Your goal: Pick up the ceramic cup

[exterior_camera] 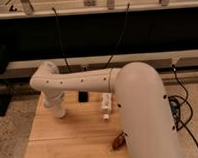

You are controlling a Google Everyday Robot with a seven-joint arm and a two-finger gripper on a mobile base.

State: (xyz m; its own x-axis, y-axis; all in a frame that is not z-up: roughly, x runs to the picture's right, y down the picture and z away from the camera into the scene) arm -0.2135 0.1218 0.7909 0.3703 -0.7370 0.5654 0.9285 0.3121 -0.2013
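My white arm [93, 84] reaches left across the wooden table [70, 140]. Its wrist bends down at the table's left rear part, and the gripper [58, 110] sits at its lower end, well above the tabletop. The wrist covers the fingers. I cannot make out the ceramic cup; it is either hidden under the wrist and gripper or blends with their white.
A white elongated bottle-like object [106, 106] lies near the table's middle. A small dark object [83, 97] stands at the rear, and a small brown object [117, 140] lies at the front right. Black cables [187, 114] trail on the floor at right. A dark rail runs behind.
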